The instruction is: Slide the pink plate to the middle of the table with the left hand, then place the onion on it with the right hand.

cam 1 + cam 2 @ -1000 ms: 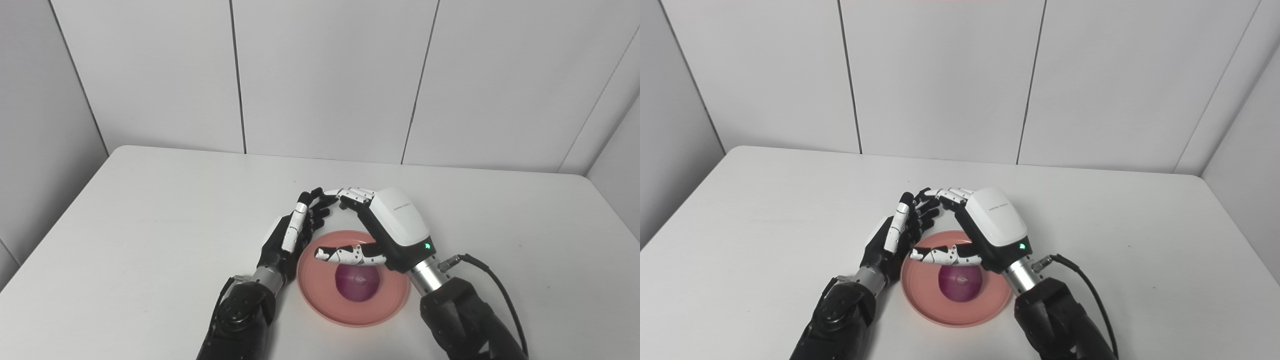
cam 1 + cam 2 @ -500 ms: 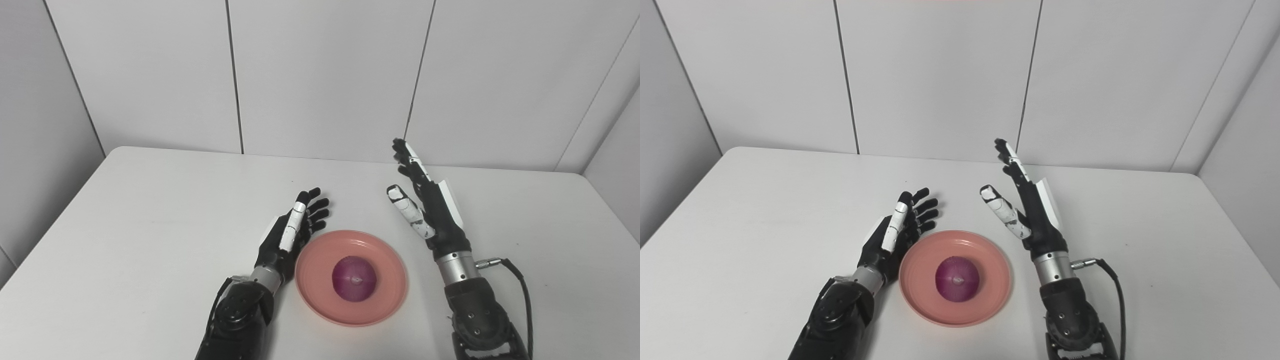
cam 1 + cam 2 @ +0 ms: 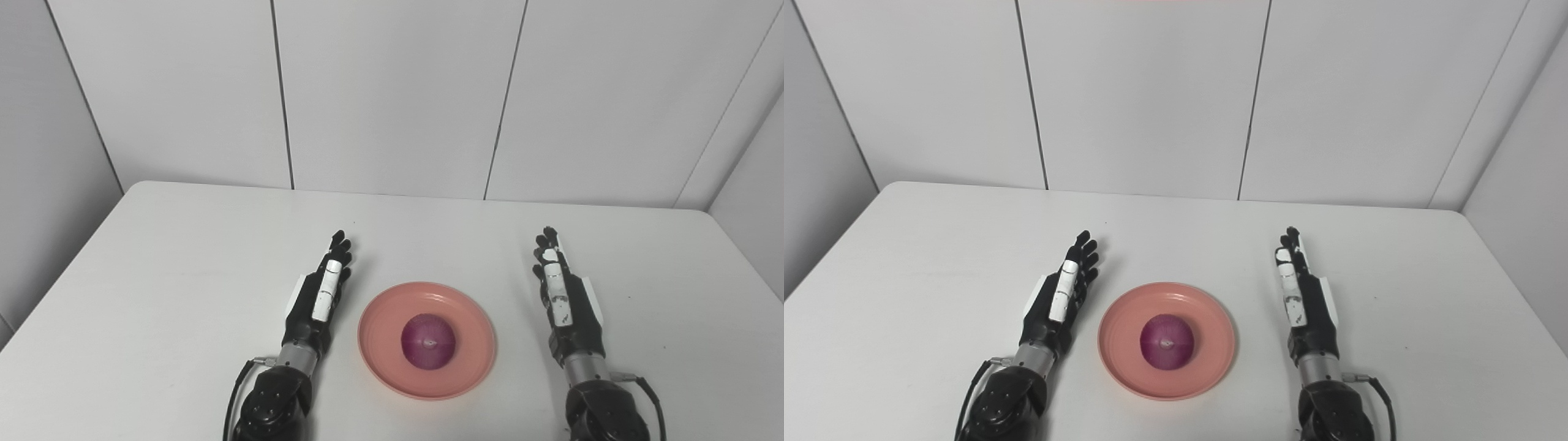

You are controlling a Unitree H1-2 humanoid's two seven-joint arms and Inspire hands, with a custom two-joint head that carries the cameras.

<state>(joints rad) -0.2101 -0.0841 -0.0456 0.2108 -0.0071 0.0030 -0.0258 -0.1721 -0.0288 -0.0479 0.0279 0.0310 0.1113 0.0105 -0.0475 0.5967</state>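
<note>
the plate sits on the white bench between the 2 hands, apart from both. the onion rests in the plate's middle, purple, with its top end facing up. the left hand lies just left of the plate, released, fingers straight and pointing away toward the wall, holding nothing. the right hand lies right of the plate with a wider gap, also released, fingers extended, thumb side up.
</note>
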